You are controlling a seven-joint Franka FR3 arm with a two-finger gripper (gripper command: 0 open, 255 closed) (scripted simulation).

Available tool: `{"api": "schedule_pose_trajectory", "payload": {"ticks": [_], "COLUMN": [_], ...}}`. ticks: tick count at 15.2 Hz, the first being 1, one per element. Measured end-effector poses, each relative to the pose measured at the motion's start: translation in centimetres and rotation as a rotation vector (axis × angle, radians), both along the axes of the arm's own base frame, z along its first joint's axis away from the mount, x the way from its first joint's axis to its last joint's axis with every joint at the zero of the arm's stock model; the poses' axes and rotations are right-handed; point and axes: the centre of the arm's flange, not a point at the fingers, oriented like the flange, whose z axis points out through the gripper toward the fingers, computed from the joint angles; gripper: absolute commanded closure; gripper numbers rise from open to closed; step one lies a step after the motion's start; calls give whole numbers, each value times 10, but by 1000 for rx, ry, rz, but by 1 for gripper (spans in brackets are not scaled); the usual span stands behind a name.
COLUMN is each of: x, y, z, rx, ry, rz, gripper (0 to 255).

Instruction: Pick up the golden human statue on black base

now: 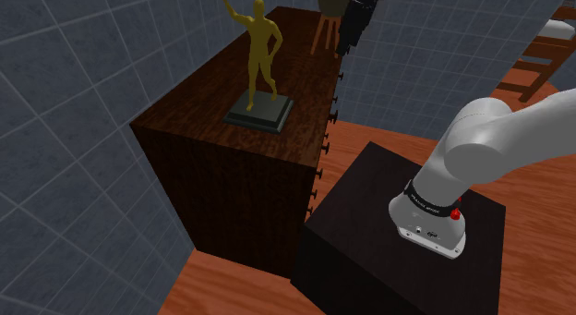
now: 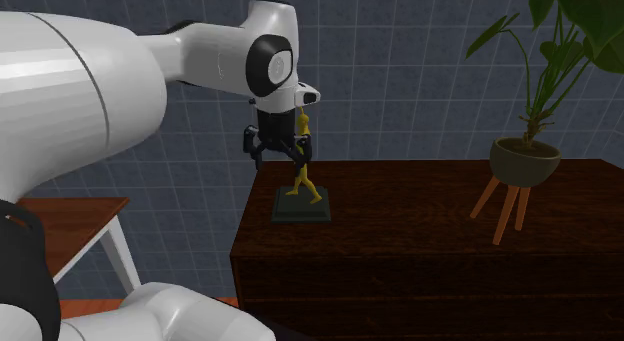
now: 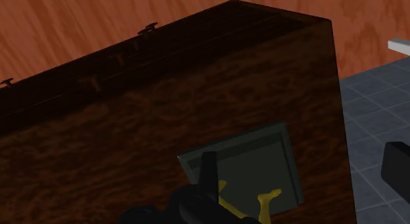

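The golden human statue point(image 1: 261, 56) stands upright with one arm raised on its dark square base point(image 1: 260, 113), on top of a dark wooden dresser point(image 1: 231, 170). In the second exterior view my gripper point(image 2: 281, 154) hangs open beside the statue's point(image 2: 303, 181) upper body, its fingers apart and clasping nothing. In the shoulder view the gripper point(image 1: 352, 31) hovers above the dresser, to the right of the statue. The wrist view looks down on the base point(image 3: 263, 157) and the statue's golden legs point(image 3: 266, 200), with one of my fingertips point(image 3: 397, 165) off to the side.
A potted plant point(image 2: 523, 161) on wooden legs stands at the dresser's other end. Small knobs point(image 1: 332, 110) line the dresser front, which faces my black stand point(image 1: 369, 230). A wooden table with white legs point(image 2: 70, 214) stands beyond. A wooden frame point(image 1: 540, 54) rises at the shoulder view's upper right.
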Motion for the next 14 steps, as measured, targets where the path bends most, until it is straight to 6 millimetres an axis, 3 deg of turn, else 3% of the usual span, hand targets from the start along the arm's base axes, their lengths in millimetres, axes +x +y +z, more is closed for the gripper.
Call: {"api": "schedule_pose_trajectory", "payload": {"ticks": [2, 14], "x": [4, 112], "y": [1, 10], "z": [-1, -2], "rx": [3, 88], "ry": [-10, -280], "rz": [-1, -25], "gripper": [0, 0]}}
